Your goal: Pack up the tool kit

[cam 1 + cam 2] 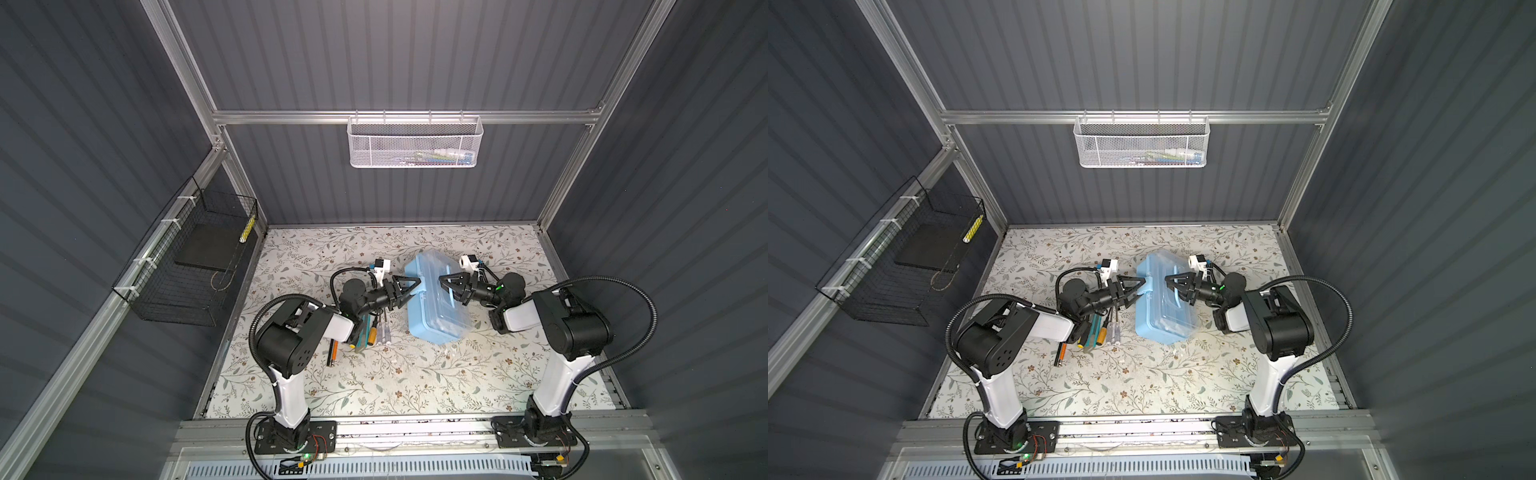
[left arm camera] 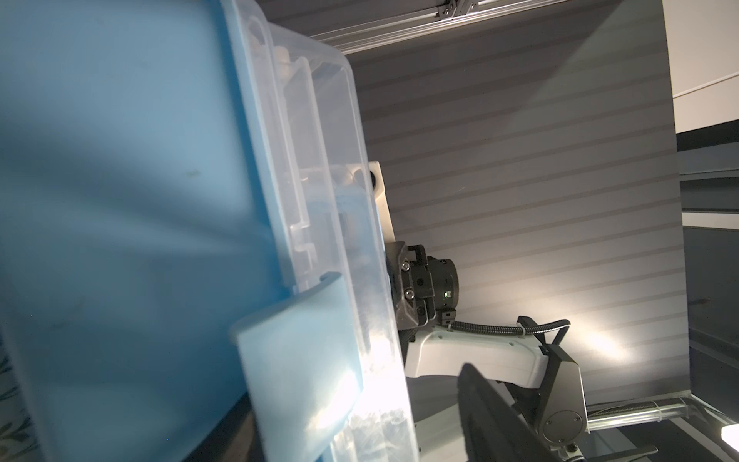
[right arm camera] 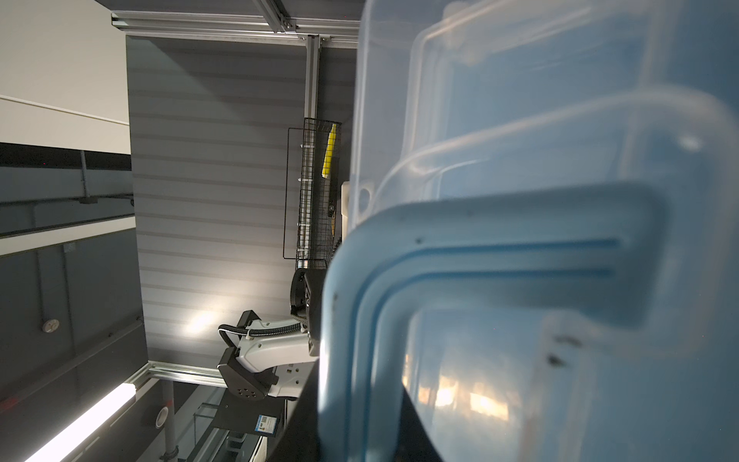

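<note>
Far on the left, a black wire basket [image 1: 199, 266] hangs on the wall. It is not part of the job. Next comes the left arm [image 1: 291, 328], bent at the elbow and reaching in low over the desk [image 1: 374, 386]. Under its front part the tools [image 1: 368, 332] lie side by side in a little row. One has an orange grip and one is teal. They are all out on the desk, just left of the box, so I think no packing is done yet.

The left hand [image 1: 409, 293] is turned on its side and points at the left wall of the box [image 1: 436, 328]. Its fingers are spread apart and hold nothing. In the left wrist view the blue latch [image 2: 296, 360] sits right in front of it. I think the hand is there to flip that latch. I cannot tell if a finger touches the box.

The box stands in the middle of the desk, a bit slanted, with its clear lid [image 1: 428, 270] down. The lid has to come up before any tool can go in.

The right hand [image 1: 445, 289] comes from the other side, so the two hands face each other across the box. It looks pinched on the blue handle [image 3: 500, 224], which fills the right wrist view. I think it keeps the box from sliding when the latch gets pushed. The right arm [image 1: 573, 328] is folded sharply, with its elbow high.
</note>
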`<state>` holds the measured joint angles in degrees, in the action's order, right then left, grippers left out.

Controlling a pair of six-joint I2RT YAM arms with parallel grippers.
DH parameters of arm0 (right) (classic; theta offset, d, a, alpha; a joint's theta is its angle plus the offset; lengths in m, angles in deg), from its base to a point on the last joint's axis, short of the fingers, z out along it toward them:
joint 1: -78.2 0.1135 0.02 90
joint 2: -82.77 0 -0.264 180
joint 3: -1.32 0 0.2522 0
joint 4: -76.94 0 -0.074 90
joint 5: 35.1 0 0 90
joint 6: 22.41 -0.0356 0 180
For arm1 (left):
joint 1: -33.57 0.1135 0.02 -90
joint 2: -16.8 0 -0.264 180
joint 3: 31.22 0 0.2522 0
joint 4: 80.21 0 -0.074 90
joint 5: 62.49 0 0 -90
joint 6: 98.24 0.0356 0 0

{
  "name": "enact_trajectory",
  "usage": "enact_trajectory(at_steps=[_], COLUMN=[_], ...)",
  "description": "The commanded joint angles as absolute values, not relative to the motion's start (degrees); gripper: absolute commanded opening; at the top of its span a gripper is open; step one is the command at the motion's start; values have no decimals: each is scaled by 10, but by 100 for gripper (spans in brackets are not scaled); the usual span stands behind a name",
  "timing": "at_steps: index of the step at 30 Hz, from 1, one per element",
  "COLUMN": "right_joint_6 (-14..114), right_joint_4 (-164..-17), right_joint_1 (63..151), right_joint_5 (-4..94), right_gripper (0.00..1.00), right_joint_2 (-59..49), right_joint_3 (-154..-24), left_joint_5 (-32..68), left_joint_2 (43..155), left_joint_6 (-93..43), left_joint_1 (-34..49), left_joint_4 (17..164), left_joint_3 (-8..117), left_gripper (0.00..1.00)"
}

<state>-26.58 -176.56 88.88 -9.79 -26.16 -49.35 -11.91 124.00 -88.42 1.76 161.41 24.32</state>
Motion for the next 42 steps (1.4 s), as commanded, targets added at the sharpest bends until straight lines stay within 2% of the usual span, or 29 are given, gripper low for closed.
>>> enact_trajectory(at_steps=[1, 4, 6, 8, 11, 14, 21, 33, 42], right_joint_6=[-197, -159, -108, -52, 53, 190, 294, 165, 93], right_joint_4=[-1728, -1661, -1569, -1478, -1294, -1047, -821, -1055, -1172], right_joint_1=[905, 904, 905, 906, 910, 933, 984, 985, 985], right_joint_5=[-112, -103, -92, -80, -37, 33, 138, -5, -60], right_gripper=[0, 0, 0, 0, 0, 0, 0, 0, 0], right_joint_2=[-276, -241, -206, -170, -105, -49, -42, -2, 21], right_joint_3=[-484, -479, -479, -482, -495, -550, -642, -577, -544], left_joint_5=[-164, -109, -22, 49, 76, 82, 70, 47, 32], left_joint_2=[1174, 1095, 1044, 1018, 1002, 995, 1006, 1006, 1046], left_joint_6=[-793, -641, -525, -472, -452, -445, -463, -474, -493], left_joint_1=[11, 31, 38, 44, 60, 61, 59, 19, -4], left_joint_4=[1517, 1242, 1033, 939, 897, 894, 927, 964, 1002], left_joint_3=[250, 264, 299, 317, 318, 312, 299, 316, 349], left_gripper=[71, 73, 76, 78, 81, 82, 82, 87, 88])
